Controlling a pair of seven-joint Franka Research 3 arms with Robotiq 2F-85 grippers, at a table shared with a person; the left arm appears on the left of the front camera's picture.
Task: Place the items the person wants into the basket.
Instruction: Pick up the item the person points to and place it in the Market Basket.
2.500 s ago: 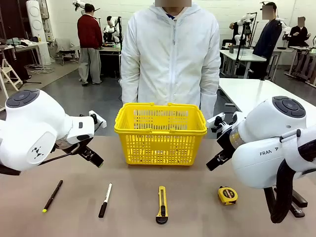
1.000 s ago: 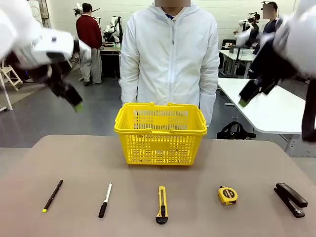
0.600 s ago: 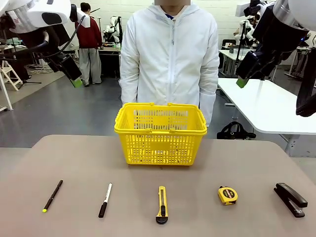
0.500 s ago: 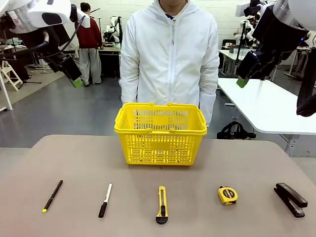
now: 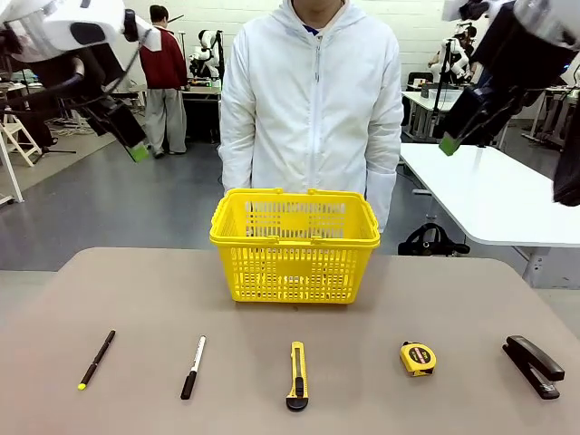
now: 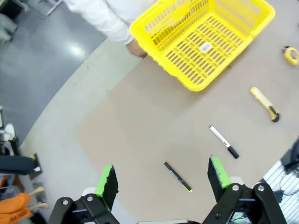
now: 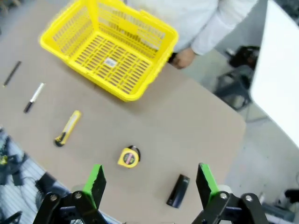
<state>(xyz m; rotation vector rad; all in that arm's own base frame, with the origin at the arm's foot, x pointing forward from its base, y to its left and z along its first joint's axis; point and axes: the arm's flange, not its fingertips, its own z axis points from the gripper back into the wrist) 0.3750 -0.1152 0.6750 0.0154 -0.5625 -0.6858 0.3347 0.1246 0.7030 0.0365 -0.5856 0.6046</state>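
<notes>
The yellow basket (image 5: 294, 241) stands at the middle of the table in front of the person (image 5: 313, 100) in a white coat, with only a label on its floor. The utility knife (image 5: 297, 374) and the tape measure (image 5: 418, 359) lie near the front edge. My left gripper (image 5: 136, 149) hangs high at the upper left, open and holding nothing. My right gripper (image 5: 447, 143) hangs high at the upper right, also open. From above, the left gripper (image 6: 162, 179) looks down on the basket (image 6: 161, 59) and knife (image 6: 265, 103). The right gripper (image 7: 150, 183) is nearest the stapler and tape measure (image 7: 128, 157).
A black pen with a yellow tip (image 5: 96, 359) and a black-and-white marker (image 5: 192, 367) lie at the front left. A black stapler (image 5: 535, 365) lies at the front right. The person's hands (image 7: 183, 58) hang at the far table edge, beside the basket. Another white table stands to the right.
Both arms have risen from table height to high above the table's sides and are still moving. The tools and basket have not moved. Both grippers stay open.
</notes>
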